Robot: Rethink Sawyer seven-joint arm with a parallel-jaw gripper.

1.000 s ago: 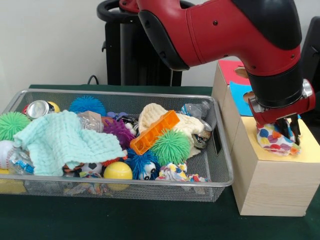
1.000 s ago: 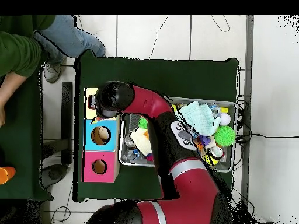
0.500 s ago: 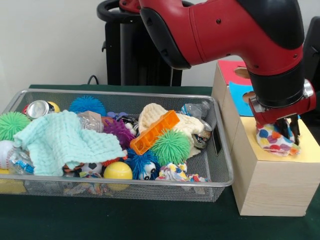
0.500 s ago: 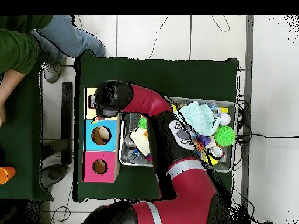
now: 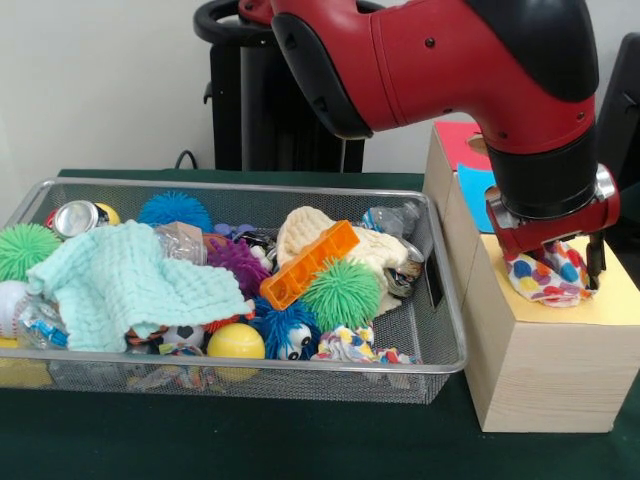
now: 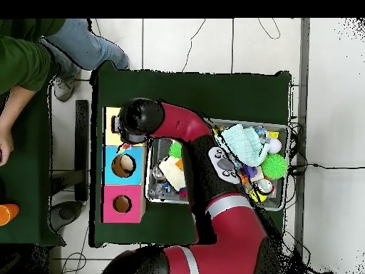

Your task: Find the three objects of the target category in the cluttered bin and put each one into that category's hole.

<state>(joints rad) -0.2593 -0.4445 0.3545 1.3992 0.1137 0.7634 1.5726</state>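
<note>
**Cloth on the yellow panel**

From the front you see the gripper (image 5: 562,268) down on the box's (image 5: 535,370) yellow panel (image 5: 615,305), its fingers open at a spotted cloth (image 5: 545,280) that rests bunched there. Whether a hole lies under it, you can't tell. The bin (image 5: 430,345) beside the box holds a mint towel (image 5: 120,285), an orange block (image 5: 308,263) and a green ball (image 5: 342,295).

From overhead the arm (image 6: 182,128) hides gripper and cloth, but you do see the blue (image 6: 123,165) and pink (image 6: 122,204) holes, and a person (image 6: 21,64) at the table's edge.
</note>
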